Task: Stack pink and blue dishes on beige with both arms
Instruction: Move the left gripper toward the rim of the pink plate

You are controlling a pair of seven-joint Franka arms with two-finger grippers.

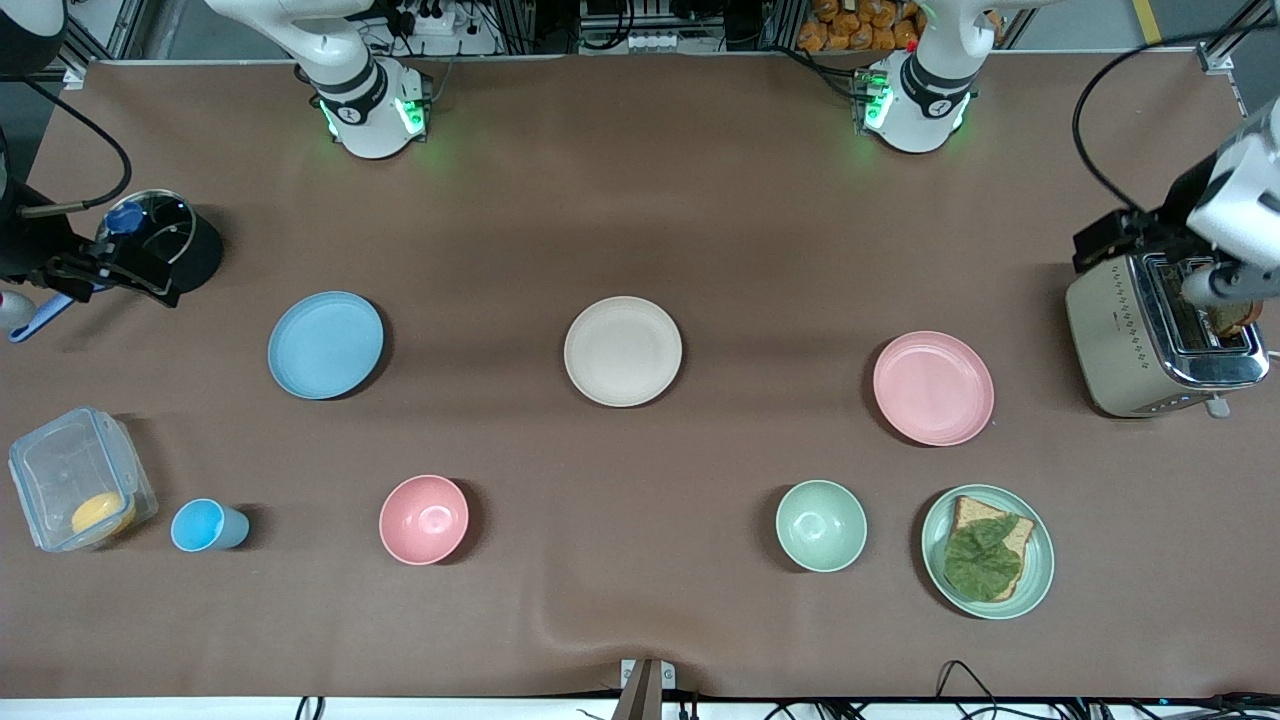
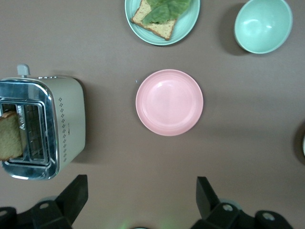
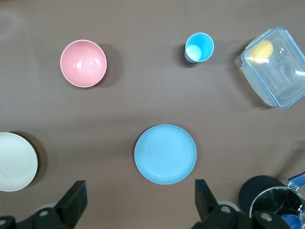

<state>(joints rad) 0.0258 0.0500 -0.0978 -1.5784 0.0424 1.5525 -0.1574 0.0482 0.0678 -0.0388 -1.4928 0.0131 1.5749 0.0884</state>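
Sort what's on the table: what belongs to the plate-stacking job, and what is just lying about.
Job: pink plate, blue plate, beige plate.

Lying about: pink bowl, green bowl, blue cup, green plate with toast and leaf, toaster, plastic container, black pot.

Front view: high camera, looks steeply down across whole brown table [image 1: 640, 200], facing both arm bases along top edge.

Left wrist view: looks straight down from well above table, open black fingertips [image 2: 71, 191] at frame edge; centred on flat round pastel pink plate [image 2: 169, 102], shared with front view [image 1: 933, 388].

Right wrist view: same downward stance, centred on flat round light blue plate [image 3: 165, 153], shared with front view [image 1: 325, 344]; cream-beige plate [image 3: 14, 161] at edge.
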